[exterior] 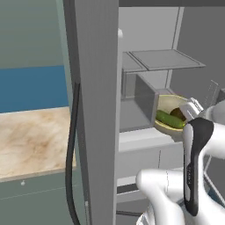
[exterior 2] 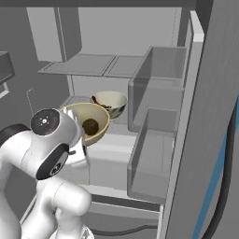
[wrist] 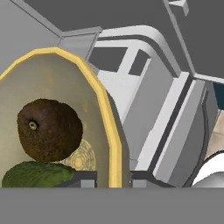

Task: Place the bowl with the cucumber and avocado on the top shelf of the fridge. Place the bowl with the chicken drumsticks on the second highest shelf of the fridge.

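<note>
Jaws (wrist: 113,178) closed on the rim of the bowl with the cucumber and avocado (exterior 2: 88,122), holding it up inside the open fridge (exterior 2: 140,37). Dark avocado (wrist: 49,130) and green cucumber (wrist: 37,175) lying inside. Just behind, a second bowl (exterior 2: 111,102) with brown meat, resting on a lower shelf. Higher up, the top shelf (exterior: 165,59), well above both bowls. Off to the left, a pale wooden surface (exterior: 30,140).

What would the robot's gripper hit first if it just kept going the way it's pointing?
Probably the fridge interior wall past the bowl with the cucumber and avocado, whose rim the gripper holds; depth is hard to judge.
</note>
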